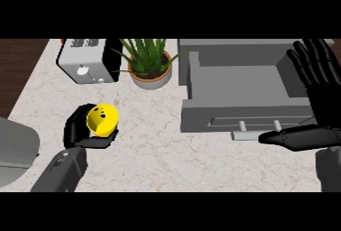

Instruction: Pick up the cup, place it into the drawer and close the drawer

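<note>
A yellow cup (103, 119) with dark spots lies in my left hand (81, 131), whose fingers and thumb curl round it, over the marble counter at the left. The grey drawer (233, 85) stands pulled open at the right, its inside bare and its front panel with two handle posts facing me. My right hand (318, 85) is open with straight fingers pointing up along the drawer's right side, the thumb (293, 135) stretched left in front of the drawer's front panel.
A potted green plant (149, 63) stands at the back between the cup and the drawer. A white and black toaster (86, 61) sits at the back left. A grey rounded object (13, 153) shows at the left edge.
</note>
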Robot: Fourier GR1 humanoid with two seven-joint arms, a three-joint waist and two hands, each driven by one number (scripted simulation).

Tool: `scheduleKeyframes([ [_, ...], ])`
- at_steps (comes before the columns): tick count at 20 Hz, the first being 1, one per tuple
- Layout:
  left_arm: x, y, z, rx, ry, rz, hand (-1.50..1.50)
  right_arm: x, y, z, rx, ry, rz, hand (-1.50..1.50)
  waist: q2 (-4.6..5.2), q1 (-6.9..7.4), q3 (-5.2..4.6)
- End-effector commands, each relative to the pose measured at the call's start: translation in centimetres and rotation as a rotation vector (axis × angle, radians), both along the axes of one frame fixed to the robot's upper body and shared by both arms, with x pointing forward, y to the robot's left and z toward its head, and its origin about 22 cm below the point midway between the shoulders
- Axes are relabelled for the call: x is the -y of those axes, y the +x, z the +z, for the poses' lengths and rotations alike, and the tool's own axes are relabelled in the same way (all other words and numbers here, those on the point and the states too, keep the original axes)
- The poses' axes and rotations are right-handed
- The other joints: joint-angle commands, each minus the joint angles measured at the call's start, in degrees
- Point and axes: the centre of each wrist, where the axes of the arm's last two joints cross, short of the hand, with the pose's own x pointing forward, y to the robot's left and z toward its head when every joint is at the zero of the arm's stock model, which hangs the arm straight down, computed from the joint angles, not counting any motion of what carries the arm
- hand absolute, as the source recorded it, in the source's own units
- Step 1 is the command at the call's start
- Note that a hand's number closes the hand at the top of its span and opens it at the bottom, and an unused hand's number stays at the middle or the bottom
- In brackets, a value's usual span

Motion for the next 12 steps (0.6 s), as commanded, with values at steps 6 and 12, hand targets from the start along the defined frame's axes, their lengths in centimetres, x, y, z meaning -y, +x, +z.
scheduleKeyframes([
  [6, 5.6, 7.2, 7.5, 0.219, -0.021, -0.151, 1.5, 1.5, -0.3, 0.0, -0.02, -0.009, -0.013, -1.5, -0.72, 1.02, 0.23],
  [12, 11.3, 9.8, 13.9, 0.226, 0.005, -0.286, 1.5, 1.8, -0.3, 0.1, -0.04, -0.031, -0.045, -1.5, -0.99, 1.83, 0.25],
])
